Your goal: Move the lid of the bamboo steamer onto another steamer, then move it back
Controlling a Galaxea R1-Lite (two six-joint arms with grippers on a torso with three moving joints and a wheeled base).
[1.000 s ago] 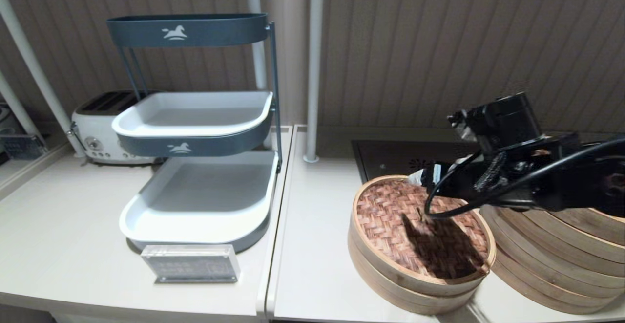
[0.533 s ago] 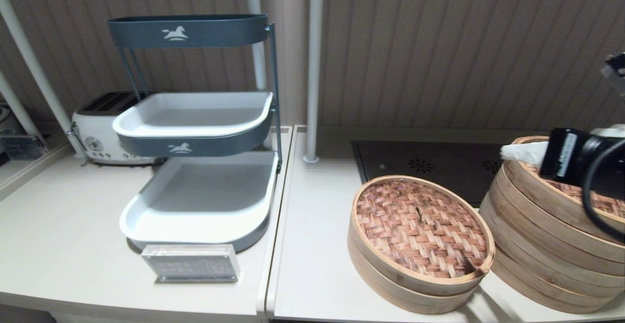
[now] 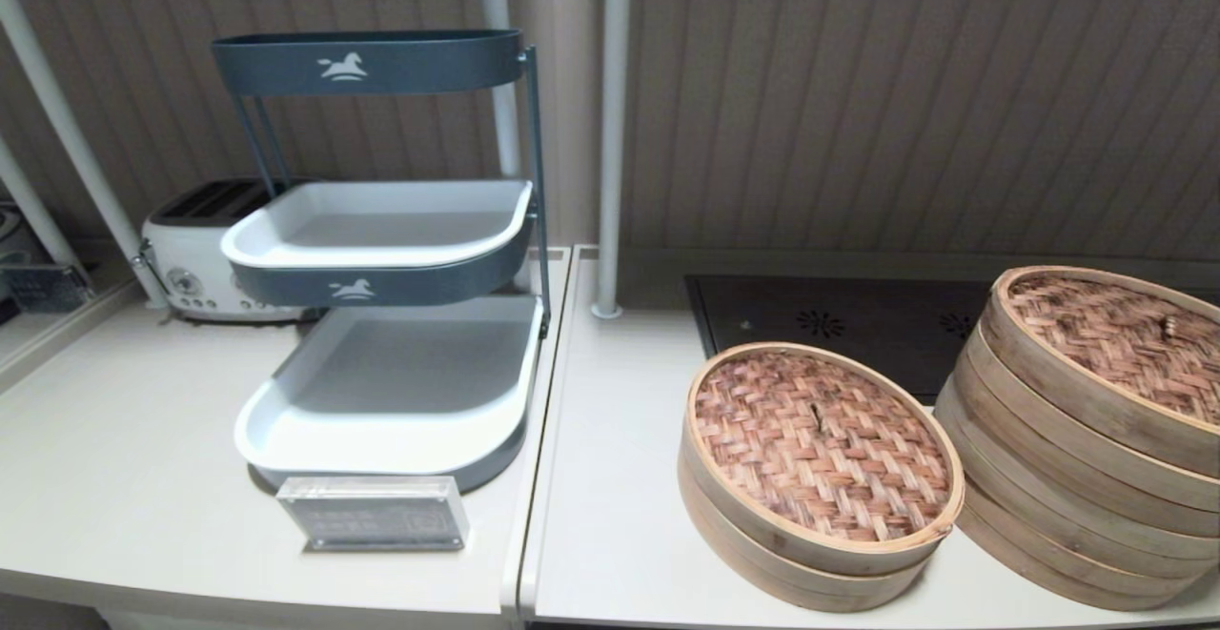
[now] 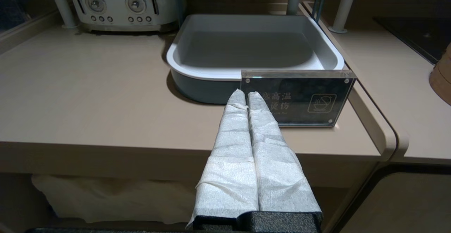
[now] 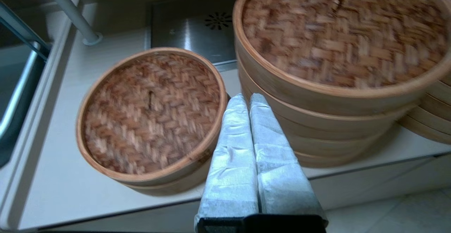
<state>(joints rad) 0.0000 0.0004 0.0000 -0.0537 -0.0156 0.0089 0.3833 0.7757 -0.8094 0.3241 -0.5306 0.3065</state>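
Observation:
The bamboo steamer lid (image 3: 820,449) (image 5: 149,109), reddish woven with a dark smudge on its near rim, lies flat on a low steamer ring at the counter's front. Right of it stands the tall stack of pale rings, another steamer (image 3: 1067,487) (image 5: 334,120), topped by a similar woven lid (image 3: 1115,344). Neither arm shows in the head view. My right gripper (image 5: 246,97) is shut and empty, held off the counter's front edge and pointing at the gap between the two steamers. My left gripper (image 4: 245,93) is shut and empty, parked before the counter's front edge.
A grey three-tier tray rack (image 3: 381,325) and a toaster (image 3: 195,249) stand at the left. An acrylic sign (image 3: 372,514) (image 4: 297,97) sits before the rack. A dark hob (image 3: 839,320) lies behind the steamers, and a white pole (image 3: 610,134) rises behind.
My right arm has pulled back from above the low steamer's lid, swung out past the counter's front edge and left the head view. Both lids stay where they were.

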